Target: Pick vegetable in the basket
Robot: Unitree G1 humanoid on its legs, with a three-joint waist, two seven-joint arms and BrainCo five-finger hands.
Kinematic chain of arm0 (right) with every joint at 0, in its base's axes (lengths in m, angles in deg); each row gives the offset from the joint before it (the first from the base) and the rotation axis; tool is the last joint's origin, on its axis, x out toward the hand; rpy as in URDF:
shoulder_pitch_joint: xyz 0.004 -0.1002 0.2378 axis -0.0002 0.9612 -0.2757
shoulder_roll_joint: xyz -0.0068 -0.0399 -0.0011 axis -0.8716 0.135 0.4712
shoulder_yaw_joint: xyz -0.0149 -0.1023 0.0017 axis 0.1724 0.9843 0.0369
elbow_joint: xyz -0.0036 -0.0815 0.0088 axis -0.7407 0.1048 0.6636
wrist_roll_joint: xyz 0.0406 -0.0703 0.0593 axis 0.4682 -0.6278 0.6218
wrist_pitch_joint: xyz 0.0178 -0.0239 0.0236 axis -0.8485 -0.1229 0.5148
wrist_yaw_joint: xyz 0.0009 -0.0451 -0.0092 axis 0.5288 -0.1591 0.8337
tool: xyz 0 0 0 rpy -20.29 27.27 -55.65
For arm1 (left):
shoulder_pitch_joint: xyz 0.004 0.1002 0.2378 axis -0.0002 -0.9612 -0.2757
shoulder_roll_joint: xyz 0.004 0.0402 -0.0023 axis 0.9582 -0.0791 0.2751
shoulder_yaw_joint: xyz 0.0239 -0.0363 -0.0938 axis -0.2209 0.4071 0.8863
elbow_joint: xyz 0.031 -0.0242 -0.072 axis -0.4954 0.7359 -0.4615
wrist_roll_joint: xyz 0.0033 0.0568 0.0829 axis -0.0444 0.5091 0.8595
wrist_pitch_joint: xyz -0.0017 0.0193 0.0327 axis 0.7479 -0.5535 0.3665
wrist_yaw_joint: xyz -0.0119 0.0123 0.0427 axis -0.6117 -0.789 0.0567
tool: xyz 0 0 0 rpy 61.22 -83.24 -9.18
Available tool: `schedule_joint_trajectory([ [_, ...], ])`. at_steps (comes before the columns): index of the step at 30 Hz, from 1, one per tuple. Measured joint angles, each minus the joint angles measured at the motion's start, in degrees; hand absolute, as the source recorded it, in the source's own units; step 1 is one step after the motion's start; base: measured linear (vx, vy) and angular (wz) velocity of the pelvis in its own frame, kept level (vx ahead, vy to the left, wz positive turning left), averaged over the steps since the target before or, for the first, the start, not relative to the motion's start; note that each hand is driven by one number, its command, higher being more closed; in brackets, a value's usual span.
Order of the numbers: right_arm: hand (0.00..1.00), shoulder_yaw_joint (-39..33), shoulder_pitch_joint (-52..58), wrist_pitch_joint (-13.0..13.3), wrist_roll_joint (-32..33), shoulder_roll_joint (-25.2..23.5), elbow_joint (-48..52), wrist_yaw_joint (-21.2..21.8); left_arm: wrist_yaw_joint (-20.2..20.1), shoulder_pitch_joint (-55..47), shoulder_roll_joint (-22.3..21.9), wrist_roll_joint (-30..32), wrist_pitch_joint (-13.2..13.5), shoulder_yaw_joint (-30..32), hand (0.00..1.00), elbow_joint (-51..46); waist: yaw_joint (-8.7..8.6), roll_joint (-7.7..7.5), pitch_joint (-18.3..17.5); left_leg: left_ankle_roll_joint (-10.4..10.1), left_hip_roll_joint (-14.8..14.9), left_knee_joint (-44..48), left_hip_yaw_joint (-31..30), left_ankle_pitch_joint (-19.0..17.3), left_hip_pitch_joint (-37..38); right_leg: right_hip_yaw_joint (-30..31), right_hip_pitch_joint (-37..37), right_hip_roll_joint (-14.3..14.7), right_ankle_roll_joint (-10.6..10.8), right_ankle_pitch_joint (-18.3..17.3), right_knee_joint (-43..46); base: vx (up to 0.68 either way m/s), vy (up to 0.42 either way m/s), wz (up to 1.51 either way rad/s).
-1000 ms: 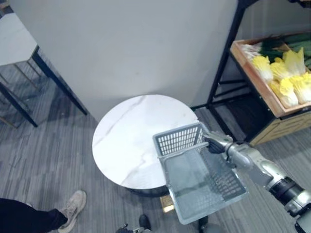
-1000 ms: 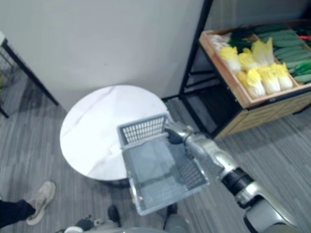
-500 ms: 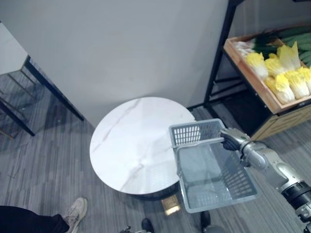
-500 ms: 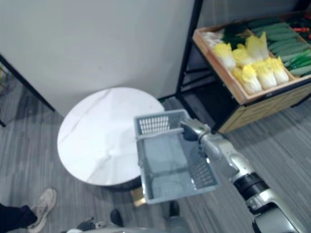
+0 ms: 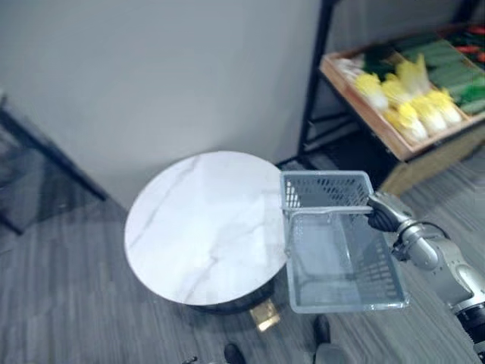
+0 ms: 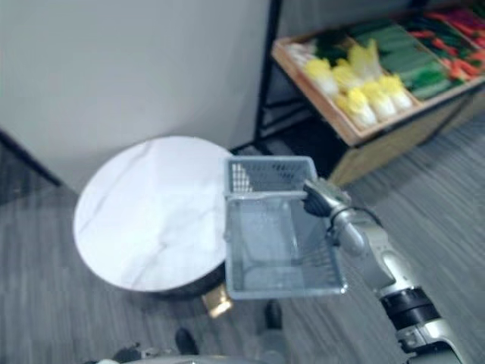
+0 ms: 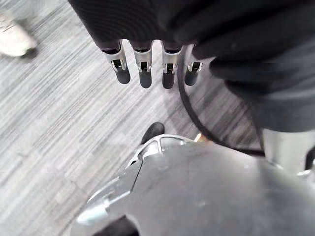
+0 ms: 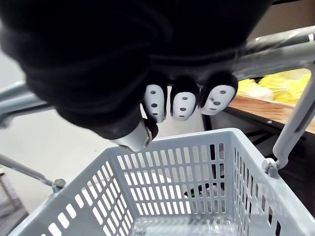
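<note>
Your view has swung right over the last second, so don't read the whole shift as things moving. Against the table (image 5: pixel 204 227), though, the basket (image 5: pixel 326 189) really has travelled. It sat over the table's near right rim a second ago, and now it hangs just beside the right edge, squared up and over the floor. Your right hand (image 5: pixel 383 214) carries it, fingers (image 8: pixel 182 101) curled round the handle. The basket is empty, so I judge you are in the carry toward the produce, with nothing picked yet.

Around you, from the left: your left hand (image 7: pixel 143 66) hangs idle over the floor, fingers straight and holding nothing, and a person's shoe (image 7: pixel 12 39) lies on the floor beyond it. The table is bare. Beyond the basket, the black shelf post (image 6: pixel 267 76) stands between it and the crate (image 6: pixel 379 144), where the cabbages (image 6: pixel 356 95) and cucumbers (image 6: pixel 402 53) lie, well apart from your hand. The post is likely what the basket's far corner could catch.
</note>
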Motion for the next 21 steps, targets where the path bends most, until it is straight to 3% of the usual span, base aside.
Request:
schedule_joint_trajectory([
  [1,1.00,0.7,-0.5,0.0,-0.1,-0.4,-0.3,0.0,-0.3,0.9,1.5,0.1,0.0,0.5,0.00,-0.6,0.51,-1.50,0.3,0.0,1.0,4.3,1.0,-3.1,-0.5,-4.7,-0.3,-0.4,-1.4,2.7,0.5,-0.01,0.087,-1.53],
  [2,1.00,1.6,-1.7,0.1,-0.3,-0.8,-0.6,0.0,-0.5,1.1,1.2,0.1,-0.3,0.6,0.00,1.5,1.55,-0.03,-0.3,1.1,3.5,3.5,4.1,-4.2,-0.1,-4.5,2.7,3.7,-3.8,10.7,-9.6,-0.10,0.108,-1.74],
  [3,1.00,1.8,-2.4,0.1,-0.3,-1.3,-0.5,0.0,-0.5,1.3,0.8,0.1,-0.4,0.7,0.00,2.4,1.93,0.44,0.1,1.7,4.2,2.1,7.9,-3.7,1.6,-5.7,3.3,3.5,-4.4,8.8,-7.4,-0.11,0.097,-1.79],
  [4,1.00,1.9,-2.8,0.1,-0.3,-1.3,-0.2,-0.1,-0.5,1.0,0.7,0.1,-0.4,-0.2,0.00,2.4,1.27,0.34,0.0,1.9,3.8,1.1,10.9,-3.5,3.3,-9.2,3.7,0.9,-4.6,-0.2,4.1,-0.02,0.141,-1.44],
  [5,1.00,1.9,-3.3,0.0,-0.2,-1.5,-1.0,-0.2,-0.6,1.0,0.6,0.1,-0.5,-1.0,0.00,2.6,1.28,-0.17,-0.3,2.0,3.4,1.4,13.3,-3.6,4.3,-11.2,6.4,-1.3,-1.4,-3.8,8.3,0.07,0.100,-1.54],
  [7,1.00,3.7,-6.0,-0.1,-0.3,-1.7,-2.0,-0.2,-0.5,1.2,1.5,0.1,-0.6,-1.8,0.00,2.6,1.67,-1.45,-1.1,2.1,3.1,2.5,17.6,-3.7,3.6,-11.8,10.4,-2.6,0.7,-3.6,5.2,0.06,0.004,-1.32],
  [8,1.00,5.6,-8.3,-0.1,-0.4,-1.7,-2.0,-0.2,-0.5,1.5,1.6,0.1,-0.7,-1.8,0.00,2.6,1.71,-1.83,-1.2,2.2,3.3,3.2,20.5,-3.7,2.7,-12.7,12.3,-2.7,3.4,-3.5,0.1,-0.03,-0.148,-1.35],
  [10,1.00,8.3,-10.8,0.0,-0.3,-1.8,-2.1,-0.2,-0.6,2.3,1.5,0.1,-0.9,-1.8,0.00,3.1,2.28,-2.39,-1.5,2.2,3.7,4.4,24.8,-3.7,2.2,-14.6,13.7,-2.1,3.4,-3.1,-8.2,-0.06,-0.169,-1.28],
  [13,1.00,10.0,-11.2,1.0,-0.2,-2.0,-2.1,-0.2,-0.5,3.1,0.7,0.2,-0.9,-1.6,0.00,4.5,2.41,-1.24,-1.3,2.0,5.4,7.6,29.2,-3.6,2.3,-16.3,15.4,0.3,3.6,-3.0,-17.3,-0.08,-0.317,-0.83],
  [14,1.00,10.5,-11.1,1.0,-0.2,-2.0,-2.1,-0.2,-0.5,3.1,0.4,0.3,-1.0,-0.9,0.00,4.8,1.98,-0.21,-1.3,1.6,7.4,9.3,30.4,-3.3,2.3,-15.8,16.1,2.0,4.5,-2.3,-20.4,-0.08,-0.293,-0.60],
  [16,1.00,10.5,-10.8,0.9,-0.2,-1.8,-2.1,-0.2,-0.5,2.9,0.0,0.7,-1.2,-0.1,0.00,4.8,1.24,1.06,-1.2,1.3,10.0,11.7,30.4,-3.1,2.3,-15.8,16.8,3.9,4.4,-2.1,-21.2,-0.09,-0.215,-0.25],
  [19,1.00,10.0,-10.4,0.9,-0.2,-0.9,-1.7,-0.2,-0.5,2.8,-0.6,1.4,-1.2,1.6,0.00,4.5,1.43,2.47,-1.0,0.9,16.3,18.2,29.7,-2.7,2.5,-14.0,17.3,7.3,3.6,-2.5,-21.8,-0.11,-0.135,-0.32],
  [21,1.00,10.0,-10.0,1.0,-0.2,-0.8,-1.0,-0.2,-0.4,2.2,-1.1,1.4,-1.2,3.0,0.00,3.8,1.42,3.11,-0.6,0.7,18.6,21.3,25.7,-1.5,2.4,-12.3,17.5,8.4,2.7,-2.4,-21.8,-0.10,-0.099,-0.49],
])
